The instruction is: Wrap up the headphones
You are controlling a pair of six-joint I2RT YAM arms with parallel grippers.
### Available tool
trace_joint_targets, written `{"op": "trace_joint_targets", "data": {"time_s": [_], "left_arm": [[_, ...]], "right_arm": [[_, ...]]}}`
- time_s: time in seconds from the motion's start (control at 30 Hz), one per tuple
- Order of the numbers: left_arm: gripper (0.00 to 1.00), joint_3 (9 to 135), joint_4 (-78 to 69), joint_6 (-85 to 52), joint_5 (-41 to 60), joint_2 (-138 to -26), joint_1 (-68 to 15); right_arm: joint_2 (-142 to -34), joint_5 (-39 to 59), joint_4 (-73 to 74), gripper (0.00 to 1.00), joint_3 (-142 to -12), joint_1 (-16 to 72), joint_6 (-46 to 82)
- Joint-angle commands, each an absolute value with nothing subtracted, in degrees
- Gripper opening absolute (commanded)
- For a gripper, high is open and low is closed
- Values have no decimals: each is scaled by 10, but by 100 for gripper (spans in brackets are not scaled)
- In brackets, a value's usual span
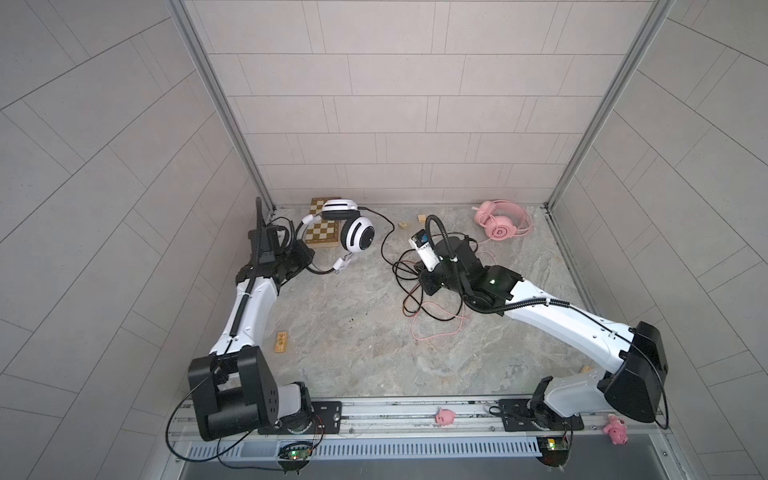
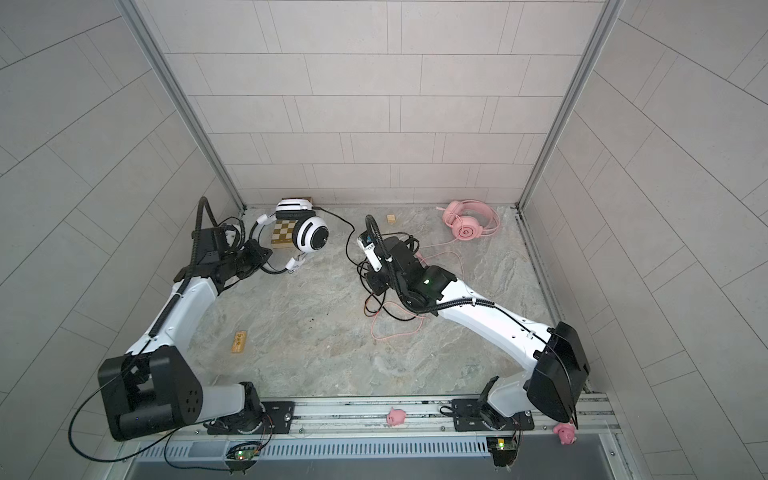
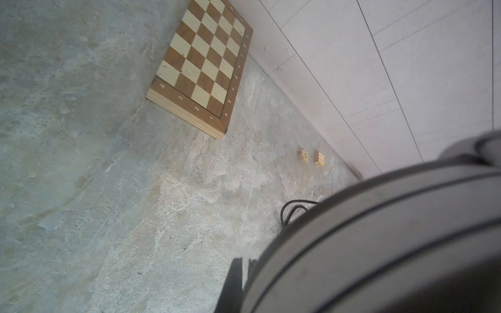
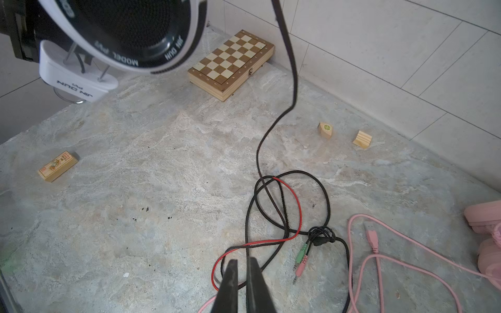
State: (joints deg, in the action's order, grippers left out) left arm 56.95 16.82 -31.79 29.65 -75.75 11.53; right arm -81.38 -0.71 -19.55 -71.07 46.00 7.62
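Two grips: left pincer (image 3: 243,268) on headset (image 1: 357,239), right pincer (image 4: 242,267) on cord (image 4: 259,151).

chessboard (image 1: 322,235): back-left | loose headset (image 1: 500,224): back-right | cords (image 4: 321,235): centre, possibly overlapping

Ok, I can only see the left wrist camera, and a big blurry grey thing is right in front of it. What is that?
Observer: That is the white headphones, held up in the air by the left gripper.
Operator: Where does the wire go?
Observer: The black cord hangs down to a loose tangle, where the right gripper seems to pinch it.
Operator: Any other headphones?
Observer: Yes, the pink headphones lie in the far right corner.
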Motion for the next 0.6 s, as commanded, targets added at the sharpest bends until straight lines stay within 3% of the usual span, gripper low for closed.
{"op": "trace_joint_targets", "data": {"time_s": [0.0, 0.57], "left_arm": [[0, 594, 159, -306, 314, -747, 107], [0, 598, 175, -286, 315, -778, 74]], "right_arm": [[-821, -23, -244, 10, -738, 474, 59], [-709, -22, -274, 11, -657, 500, 37]]}}
